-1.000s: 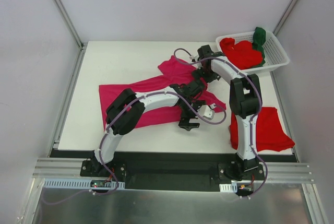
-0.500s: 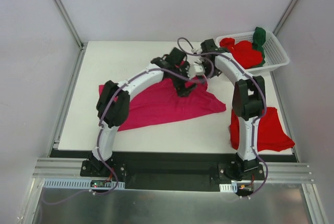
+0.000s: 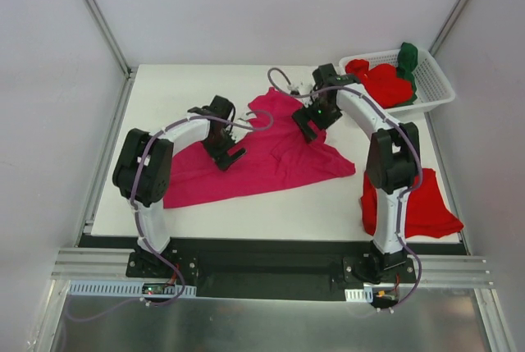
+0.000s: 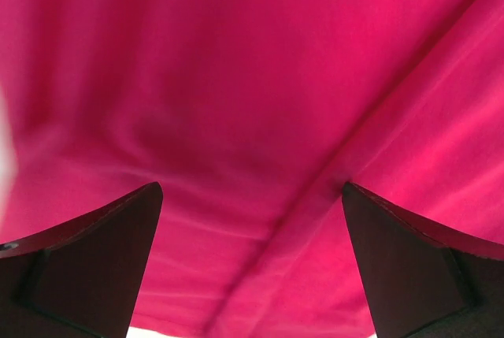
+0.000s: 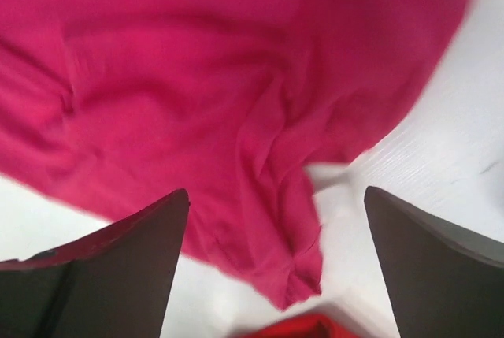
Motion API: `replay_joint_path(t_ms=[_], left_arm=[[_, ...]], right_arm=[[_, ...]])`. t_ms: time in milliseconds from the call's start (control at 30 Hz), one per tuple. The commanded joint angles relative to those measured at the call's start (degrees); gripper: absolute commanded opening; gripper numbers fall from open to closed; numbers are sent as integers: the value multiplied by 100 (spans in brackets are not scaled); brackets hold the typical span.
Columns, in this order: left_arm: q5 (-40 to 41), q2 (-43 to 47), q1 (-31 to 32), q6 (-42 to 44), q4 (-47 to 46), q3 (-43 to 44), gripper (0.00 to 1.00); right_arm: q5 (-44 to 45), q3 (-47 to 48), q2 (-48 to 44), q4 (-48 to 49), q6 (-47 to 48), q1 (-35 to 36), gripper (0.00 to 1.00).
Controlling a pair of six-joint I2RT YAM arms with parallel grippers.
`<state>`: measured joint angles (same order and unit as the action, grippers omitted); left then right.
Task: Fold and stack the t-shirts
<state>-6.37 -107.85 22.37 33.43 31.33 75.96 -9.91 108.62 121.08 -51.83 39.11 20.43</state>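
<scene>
Beneath the left pincer (image 3: pixel 226 155), spread wide and holding nothing, lies the magenta t-shirt (image 3: pixel 271 159). Within the last second that arm swung from the shirt's right side to its left half, and the cloth lies about as broad as before. The right pincer (image 3: pixel 309 128), also spread and empty, hovers over the shirt's far right part. The shirt seems laid out, with folding probably still to start. Cloth bunched between the pincers may spoil a clean fold. Right of that pincer stands the basket (image 3: pixel 433 99) with red t-shirts (image 3: pixel 385 81) and a dark green t-shirt (image 3: pixel 408 58). Well to the near side of it, by its arm's base, lies a folded red t-shirt (image 3: pixel 422 200).
</scene>
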Motion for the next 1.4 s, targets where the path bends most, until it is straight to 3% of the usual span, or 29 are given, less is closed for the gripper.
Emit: replay_joint_path(t_ms=[0, 167, 567, 733, 933, 1167, 1367], left_arm=[[206, 326, -180, -99, 110, -617, 99], [224, 440, -444, -39, 4, -1022, 99], [84, 458, -594, -91, 5, -952, 99], [-57, 598, -593, -302, 144, -654, 99], [-92, 722, -594, -320, 303, -433, 99], [-303, 722, -585, -468, 347, -416, 99], [-330, 827, -558, -478, 409, -591, 99]], right_arm=[[-362, -1244, -822, -582, 711, 23, 96], [-556, -2028, -1226, -468, 861, 58, 96], [-468, -2257, -1068, -101, 1028, 119, 96], [137, -2889, -1332, 1259, 923, 277, 96], [1658, -3145, -999, 2238, 1159, 489, 96], [2072, -3856, -1471, 2186, 1204, 594, 96], [2020, -3699, -1552, 1730, 958, 691, 96]])
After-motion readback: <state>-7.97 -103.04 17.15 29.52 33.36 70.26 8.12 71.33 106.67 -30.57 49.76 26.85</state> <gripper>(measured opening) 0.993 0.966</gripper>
